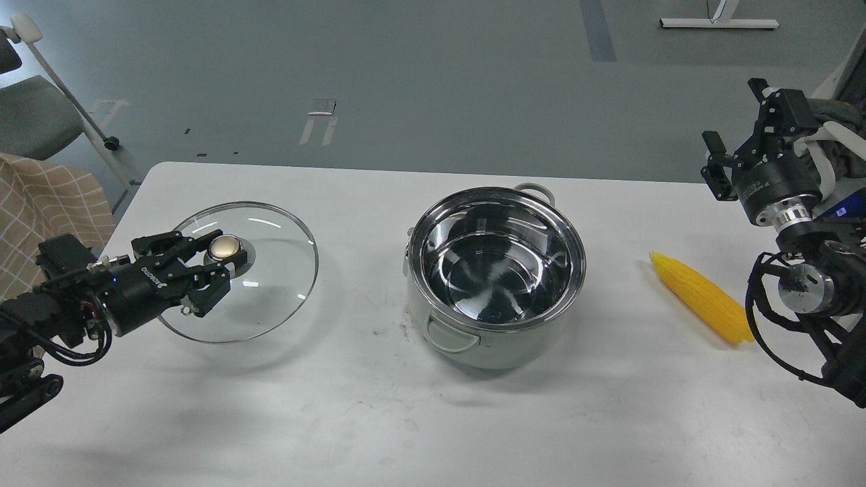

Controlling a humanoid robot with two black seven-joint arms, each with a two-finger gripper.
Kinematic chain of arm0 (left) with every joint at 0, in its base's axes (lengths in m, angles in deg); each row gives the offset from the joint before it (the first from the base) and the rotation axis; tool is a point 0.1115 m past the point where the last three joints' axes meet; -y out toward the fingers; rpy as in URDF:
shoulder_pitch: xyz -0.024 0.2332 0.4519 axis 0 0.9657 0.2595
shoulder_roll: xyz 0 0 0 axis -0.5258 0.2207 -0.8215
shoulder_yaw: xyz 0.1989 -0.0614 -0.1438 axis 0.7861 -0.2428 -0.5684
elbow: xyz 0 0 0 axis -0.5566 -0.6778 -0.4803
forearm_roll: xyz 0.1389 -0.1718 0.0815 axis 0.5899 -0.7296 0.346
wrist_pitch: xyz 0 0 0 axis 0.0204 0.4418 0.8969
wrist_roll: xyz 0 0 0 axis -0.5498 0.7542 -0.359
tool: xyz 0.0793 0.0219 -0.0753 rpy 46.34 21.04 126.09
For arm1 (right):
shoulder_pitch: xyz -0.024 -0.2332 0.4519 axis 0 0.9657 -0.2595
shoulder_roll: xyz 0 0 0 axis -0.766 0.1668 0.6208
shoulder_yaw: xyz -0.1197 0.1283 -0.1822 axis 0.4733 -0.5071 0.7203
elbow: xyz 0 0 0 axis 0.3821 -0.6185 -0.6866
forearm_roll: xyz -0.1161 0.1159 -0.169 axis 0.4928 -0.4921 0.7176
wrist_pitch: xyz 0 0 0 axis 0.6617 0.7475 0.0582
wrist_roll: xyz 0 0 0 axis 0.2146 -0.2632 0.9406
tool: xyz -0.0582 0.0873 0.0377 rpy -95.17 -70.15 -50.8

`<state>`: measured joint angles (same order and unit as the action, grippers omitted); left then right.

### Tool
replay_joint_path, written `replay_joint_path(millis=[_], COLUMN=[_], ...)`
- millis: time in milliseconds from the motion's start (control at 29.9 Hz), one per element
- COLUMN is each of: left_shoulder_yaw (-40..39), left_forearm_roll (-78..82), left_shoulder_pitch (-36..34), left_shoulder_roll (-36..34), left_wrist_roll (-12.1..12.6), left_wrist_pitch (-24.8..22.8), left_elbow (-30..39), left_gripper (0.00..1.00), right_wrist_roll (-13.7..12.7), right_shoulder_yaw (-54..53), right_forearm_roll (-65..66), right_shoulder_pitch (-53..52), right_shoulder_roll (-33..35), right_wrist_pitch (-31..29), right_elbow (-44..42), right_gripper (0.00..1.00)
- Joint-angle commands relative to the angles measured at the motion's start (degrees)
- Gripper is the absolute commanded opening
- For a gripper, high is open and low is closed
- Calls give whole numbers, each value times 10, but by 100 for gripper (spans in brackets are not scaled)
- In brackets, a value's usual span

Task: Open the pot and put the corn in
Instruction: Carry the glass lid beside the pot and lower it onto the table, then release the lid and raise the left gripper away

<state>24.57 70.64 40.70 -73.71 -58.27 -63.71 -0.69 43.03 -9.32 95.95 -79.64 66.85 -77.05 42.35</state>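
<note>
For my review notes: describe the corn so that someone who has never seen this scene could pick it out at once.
Start at the white table and find the open steel pot near its middle. To the pot's right, lying flat beside the right arm, is the corn. It is the only bright yellow thing there, a knobbly cob tapered to a point.

- An office-like lab or test room.
- Plain white desk [270, 419] on a bare grey floor [419, 81].
- A wheeled office chair [40, 115] at left; a white desk foot [718, 24] far back.
</note>
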Motion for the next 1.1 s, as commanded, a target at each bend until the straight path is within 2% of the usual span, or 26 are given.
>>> replay_joint_path(millis=[0, 100, 200, 468, 568, 635, 668, 702, 902, 1069], left_shoulder_yaw=[2, 5, 5, 5, 4, 4, 4, 4, 4, 3], left_forearm_roll=[-1, 0, 0, -1, -1, -2, -2, -2, -2, -2], left_shoulder_pitch=[11, 18, 24, 38, 39, 39, 39, 38, 38, 38], left_shoulder_roll=[21, 41, 51, 52, 52, 56, 62, 63, 63, 63], left_wrist_roll=[0, 0, 0, 0, 0, 0, 0, 0, 0, 0], left_wrist_pitch=[19, 42, 45, 45, 45, 45, 45, 45, 45, 45], left_elbow=[-46, -89, -109, -114, -118, -118, -118, -119, -119, -119], left_gripper=[19, 19, 19, 19, 25, 36, 47, 53, 66, 72], right_wrist_roll=[0, 0, 0, 0, 0, 0, 0, 0, 0, 0], right_shoulder_yaw=[0, 0, 0, 0, 0, 0, 0, 0, 0, 1], right_forearm_roll=[0, 0, 0, 0, 0, 0, 0, 0, 0, 0], right_shoulder_pitch=[2, 3, 3, 3, 3, 3, 3, 3, 3, 4], right_shoulder_roll=[0, 0, -2, -4, -4, -4, -3, -3, -3, -2], right_wrist_pitch=[0, -1, -1, -1, -1, 0, -1, -1, -1, -1], right_elbow=[0, 0, 0, 0, -1, 0, -1, -1, 0, 0], right_gripper=[100, 100, 100, 100, 100, 100, 100, 100, 100, 100])
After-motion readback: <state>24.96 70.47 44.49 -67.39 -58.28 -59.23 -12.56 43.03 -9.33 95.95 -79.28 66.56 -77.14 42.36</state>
